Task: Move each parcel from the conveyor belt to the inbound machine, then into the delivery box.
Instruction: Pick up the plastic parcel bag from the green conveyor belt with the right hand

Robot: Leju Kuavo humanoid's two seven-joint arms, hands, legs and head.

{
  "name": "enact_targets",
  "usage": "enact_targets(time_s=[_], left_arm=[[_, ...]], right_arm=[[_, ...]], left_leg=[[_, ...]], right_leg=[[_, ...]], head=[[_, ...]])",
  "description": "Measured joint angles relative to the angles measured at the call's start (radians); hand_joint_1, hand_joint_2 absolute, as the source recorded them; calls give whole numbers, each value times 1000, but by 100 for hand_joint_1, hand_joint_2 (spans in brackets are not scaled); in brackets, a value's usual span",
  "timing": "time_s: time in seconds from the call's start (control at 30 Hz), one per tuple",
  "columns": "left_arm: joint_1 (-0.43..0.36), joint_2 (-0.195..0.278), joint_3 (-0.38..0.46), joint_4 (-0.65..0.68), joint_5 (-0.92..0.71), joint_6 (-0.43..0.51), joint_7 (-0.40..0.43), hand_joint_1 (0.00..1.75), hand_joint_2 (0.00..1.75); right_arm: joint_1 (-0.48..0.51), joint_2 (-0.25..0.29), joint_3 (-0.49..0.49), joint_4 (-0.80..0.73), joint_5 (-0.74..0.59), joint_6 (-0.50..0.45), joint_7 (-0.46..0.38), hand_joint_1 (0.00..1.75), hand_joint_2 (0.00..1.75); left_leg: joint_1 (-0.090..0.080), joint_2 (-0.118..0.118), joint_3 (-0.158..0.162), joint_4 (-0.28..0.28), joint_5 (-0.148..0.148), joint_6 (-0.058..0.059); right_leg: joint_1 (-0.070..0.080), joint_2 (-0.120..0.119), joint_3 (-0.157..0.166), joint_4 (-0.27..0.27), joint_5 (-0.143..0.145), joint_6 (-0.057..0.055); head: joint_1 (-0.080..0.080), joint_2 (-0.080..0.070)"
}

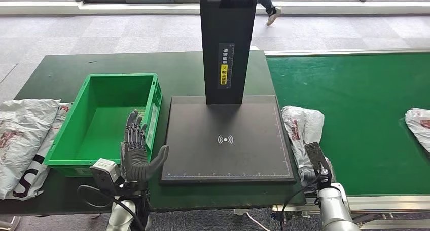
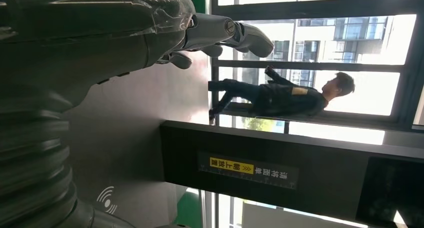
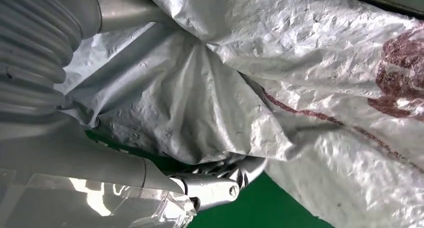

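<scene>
A crumpled white-grey parcel (image 1: 302, 128) with red print lies on the green conveyor belt (image 1: 355, 109), tight against the right side of the black inbound machine platform (image 1: 228, 160). My right hand (image 3: 150, 180) grips this parcel (image 3: 280, 73) at its near end; its plastic is bunched between thumb and fingers (image 3: 220, 185). In the head view the wrist camera and the bag hide most of that hand. My left hand (image 1: 137, 151) is raised with its fingers spread and holds nothing, by the right wall of the green delivery box (image 1: 154, 97). The box has nothing in it.
The machine's black post (image 1: 227, 38) rises from the back of the platform. Another parcel (image 1: 419, 125) lies at the belt's right edge. More white bags (image 1: 23, 140) are piled left of the box. A person (image 1: 269, 5) walks on the floor beyond the table.
</scene>
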Motion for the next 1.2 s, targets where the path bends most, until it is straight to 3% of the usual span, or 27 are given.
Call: enact_targets(time_s=[0.37,0.6,0.73,0.83,0.93,1.07,1.2], left_arm=[[0,0,0,2,0,15,0,0,175],[2,0,0,2,0,27,0,0,175],[13,0,0,-8,-2,47,0,0,175],[29,0,0,-22,-6,61,-1,0,175],[40,0,0,-30,-6,63,-1,0,175],[43,1,0,-33,-6,60,-1,0,175],[43,1,0,-34,-6,59,0,0,175]], right_arm=[[3,0,30,1,-25,9,-22,175,175],[14,7,31,1,-55,-17,-82,175,175],[21,26,20,-20,-176,-81,-173,175,175],[61,75,9,-141,-355,-161,-225,175,175],[146,153,39,-374,-497,-250,-237,175,175],[247,228,135,-639,-546,-337,-238,175,175],[277,254,185,-765,-551,-346,-237,175,175]], left_leg=[[1,1,9,0,0,0],[1,0,7,0,0,1],[0,0,4,0,1,1],[0,-4,-1,0,2,1],[0,-9,-3,0,3,1],[1,-10,-3,0,1,-1],[0,-9,-4,0,0,-1]], right_leg=[[0,1,1,-1,1,1],[0,0,0,-1,1,1],[-1,0,-3,-1,1,1],[-1,-3,-7,0,1,1],[0,-9,-8,0,-1,0],[0,-9,-9,1,-4,-1],[-1,-9,-10,1,-4,0]], head=[[0,0],[0,0],[0,0],[0,0],[0,0],[0,0],[0,0]])
